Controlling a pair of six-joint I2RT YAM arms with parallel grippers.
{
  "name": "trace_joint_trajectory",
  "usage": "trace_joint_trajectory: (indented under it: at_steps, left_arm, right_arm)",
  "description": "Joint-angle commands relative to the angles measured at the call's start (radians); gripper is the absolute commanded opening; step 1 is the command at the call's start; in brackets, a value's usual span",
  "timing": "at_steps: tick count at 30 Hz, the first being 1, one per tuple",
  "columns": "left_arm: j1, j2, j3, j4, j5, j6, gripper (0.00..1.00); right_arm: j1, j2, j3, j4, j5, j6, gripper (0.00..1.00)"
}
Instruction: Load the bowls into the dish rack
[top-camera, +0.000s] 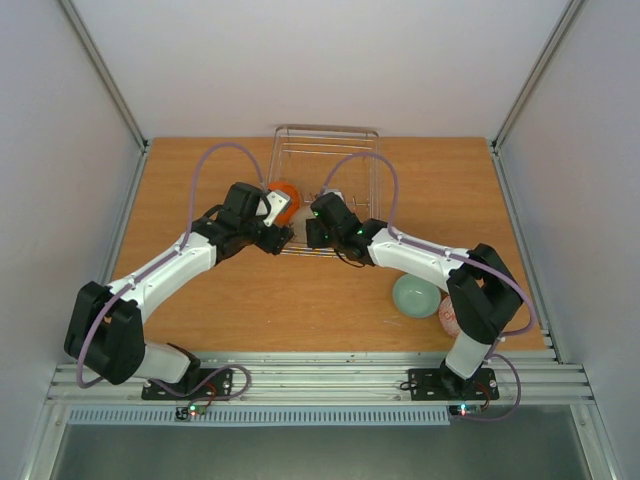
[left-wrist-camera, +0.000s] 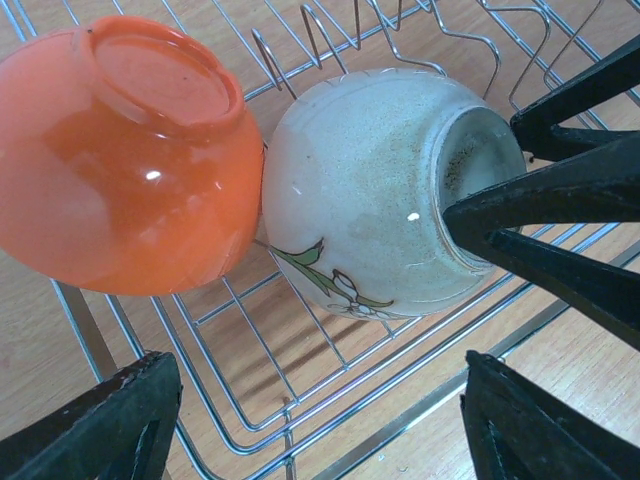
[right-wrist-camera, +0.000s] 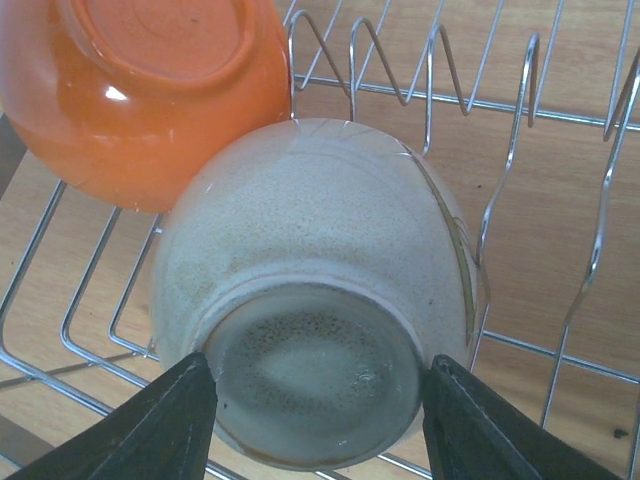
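Observation:
The wire dish rack (top-camera: 350, 160) stands at the back middle. An orange bowl (top-camera: 286, 197) lies on its side in the rack's near left part, also in the left wrist view (left-wrist-camera: 130, 160) and the right wrist view (right-wrist-camera: 150, 90). A speckled white bowl with a leaf pattern (left-wrist-camera: 370, 190) leans against it on the tines. My right gripper (right-wrist-camera: 315, 400) is part open around this white bowl's foot ring (right-wrist-camera: 315, 370), one finger on each side. My left gripper (left-wrist-camera: 320, 430) is open and empty, over the rack's front part, facing both bowls.
A pale mint-green bowl (top-camera: 416, 296) sits on the wooden table at the near right. A red-and-white patterned bowl (top-camera: 449, 318) lies beside it, partly hidden by my right arm. The rack's right half holds only upright tines (right-wrist-camera: 520, 120).

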Motion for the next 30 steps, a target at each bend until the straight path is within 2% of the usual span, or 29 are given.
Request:
trace_joint_trajectory:
  at_steps: [1,6,9,18,30]
  left_arm:
    - [0.007,-0.009,-0.010,0.049,0.013,0.008,0.77]
    - [0.007,-0.005,-0.010,0.048,0.016,0.007,0.77]
    - [0.007,0.007,-0.007,0.045,0.026,0.004,0.77]
    - [0.007,0.130,0.054,-0.005,0.113,-0.026,0.77]
    - [0.007,0.245,0.123,-0.043,0.126,-0.061,0.76]
  right_arm:
    - [0.007,0.028,0.018,0.012,0.015,-0.004,0.55]
    - [0.006,0.029,0.017,0.006,0.022,0.000,0.51]
    - [0.007,0.011,-0.003,0.007,0.025,0.010,0.59]
    - [0.008,-0.058,-0.083,0.021,0.039,0.033,0.68]
    - [0.010,-0.114,-0.180,0.029,0.056,0.054,0.72]
